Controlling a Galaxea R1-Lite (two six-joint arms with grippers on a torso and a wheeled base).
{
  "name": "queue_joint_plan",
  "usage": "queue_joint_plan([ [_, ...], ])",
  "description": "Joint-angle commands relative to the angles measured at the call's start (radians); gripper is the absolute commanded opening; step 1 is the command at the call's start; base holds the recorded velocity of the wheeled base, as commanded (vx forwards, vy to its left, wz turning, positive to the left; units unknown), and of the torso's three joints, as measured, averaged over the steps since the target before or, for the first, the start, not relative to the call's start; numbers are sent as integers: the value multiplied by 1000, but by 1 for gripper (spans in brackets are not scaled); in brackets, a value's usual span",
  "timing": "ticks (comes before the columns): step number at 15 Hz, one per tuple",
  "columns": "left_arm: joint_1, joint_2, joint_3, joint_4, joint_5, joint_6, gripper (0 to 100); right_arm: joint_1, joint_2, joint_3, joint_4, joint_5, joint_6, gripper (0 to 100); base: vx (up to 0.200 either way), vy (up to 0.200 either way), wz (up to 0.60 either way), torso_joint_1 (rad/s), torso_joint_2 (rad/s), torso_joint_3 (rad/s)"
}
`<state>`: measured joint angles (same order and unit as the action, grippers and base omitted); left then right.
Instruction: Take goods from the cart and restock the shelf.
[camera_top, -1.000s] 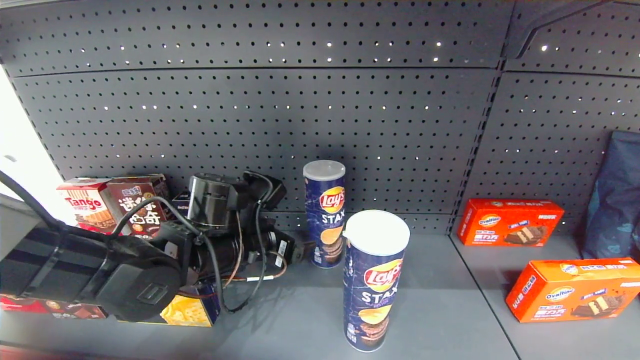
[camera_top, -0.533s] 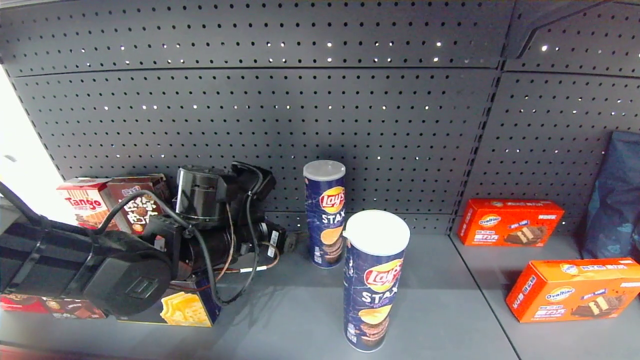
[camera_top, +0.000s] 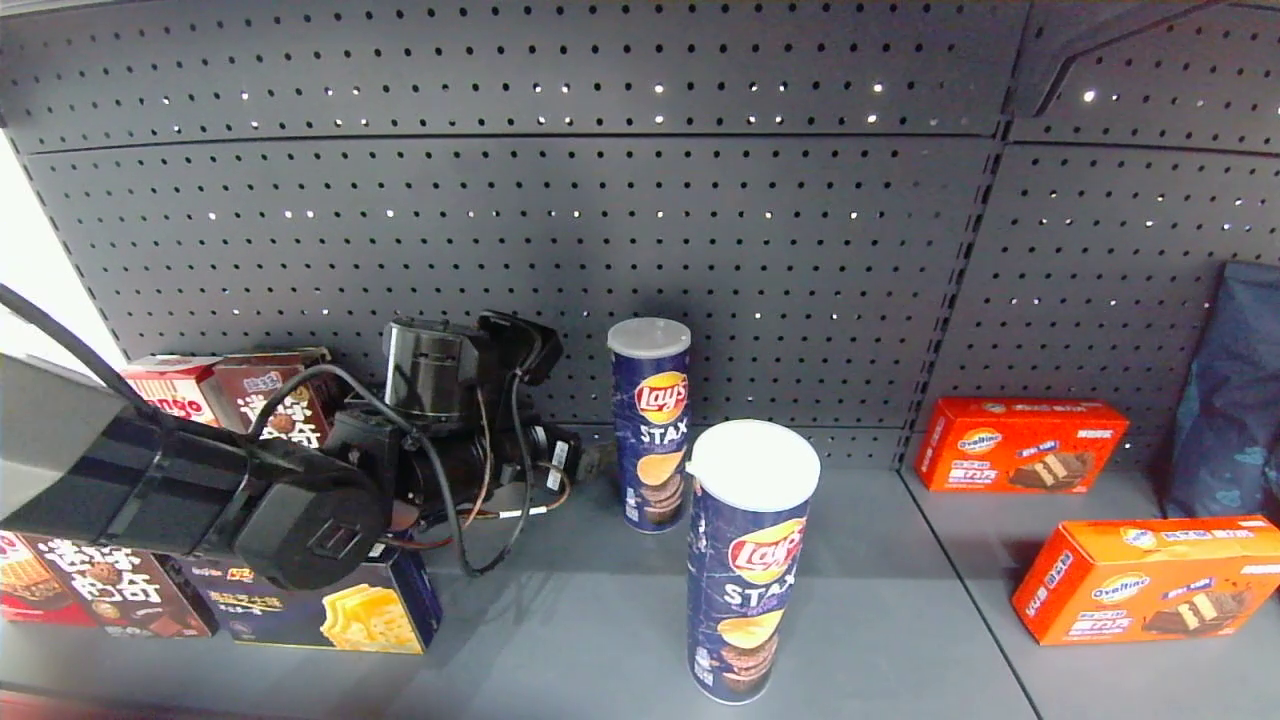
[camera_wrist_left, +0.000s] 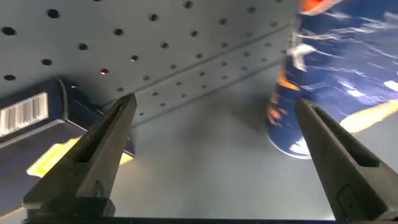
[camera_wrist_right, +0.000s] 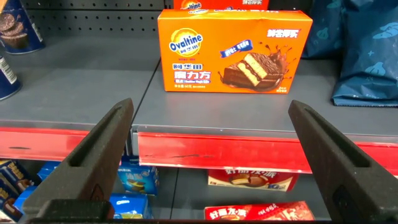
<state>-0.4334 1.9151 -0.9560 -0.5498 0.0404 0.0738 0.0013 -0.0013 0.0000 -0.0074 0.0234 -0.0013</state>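
While the left hand (camera_wrist_left: 214, 102) gapes, a cylindrical can (camera_top: 651, 425) stands beside it.

Location: a retail shop. A grey shelf (camera_top: 850, 620) with a perforated back panel (camera_top: 600, 220) carries snack tubes (camera_top: 750, 560). Below its red front strip (camera_wrist_right: 217, 152), more boxed goods (camera_wrist_right: 249, 179) are stocked.

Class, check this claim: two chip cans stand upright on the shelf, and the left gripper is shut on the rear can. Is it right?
Not quite. The left gripper is open and empty. The left wrist view shows it spread wide with nothing in between, and the rear can off to one side. That can and the front can do stand upright on the shelf.
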Motion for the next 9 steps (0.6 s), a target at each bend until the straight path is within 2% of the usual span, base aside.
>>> queue_joint_plan([
  [1,5,28,-9,1,-1,0,100,0,1,0,0,1,0,100,0,0,0,0,0,0],
  [9,-1,71,-43,7,-1,1,100,0,1,0,0,1,0,100,0,0,0,0,0,0],
])
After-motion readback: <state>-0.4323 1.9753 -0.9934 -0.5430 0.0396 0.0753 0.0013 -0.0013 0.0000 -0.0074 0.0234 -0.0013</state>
